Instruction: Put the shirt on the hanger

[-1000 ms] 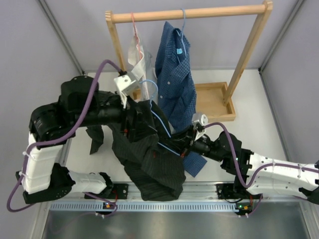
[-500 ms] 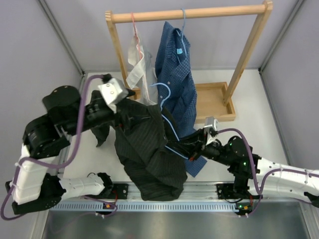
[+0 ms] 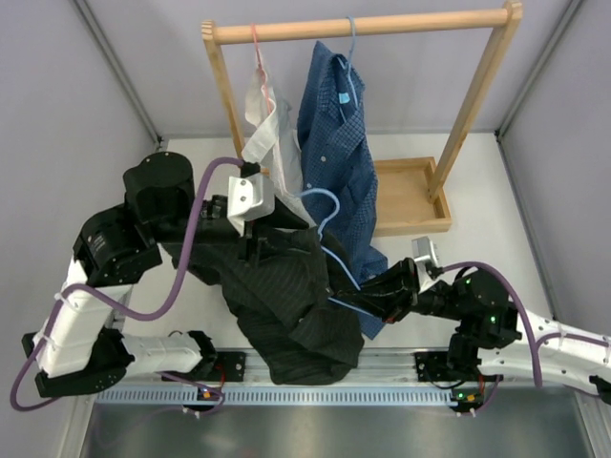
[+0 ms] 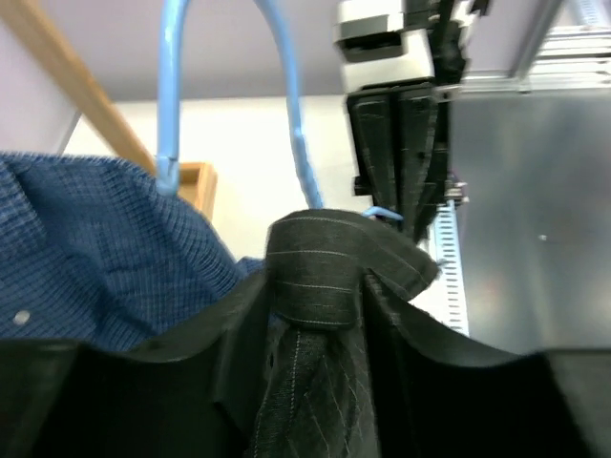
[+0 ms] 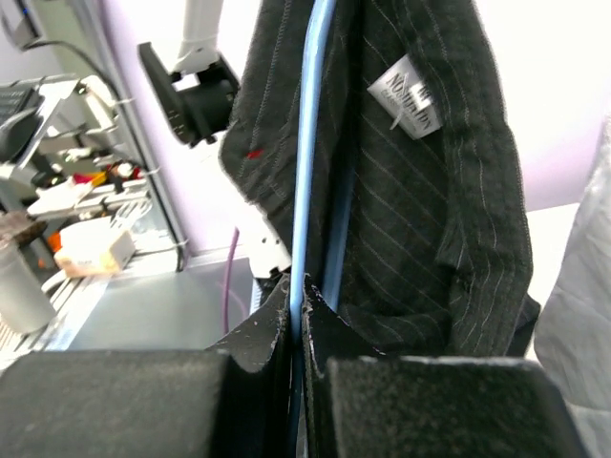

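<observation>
Right pincer clenched, left part open: the left pincer straddles a bunched fold of the shirt, the right pincer nips a thin arm of the hanger.

Held up between the two arms, the shirt drapes down toward the near edge of the table; the hanger's blue arm runs inside the cloth just beside the white neck label, its hook poking free above the collar, close to the blue checked shirt on the wooden rack; the right grip likely serves as a fixed anchor, so the left can drag fabric over the hanger's shoulder; the garment looks only partly seated, bunched rather than squared; the hook may snag the checked shirt.
</observation>
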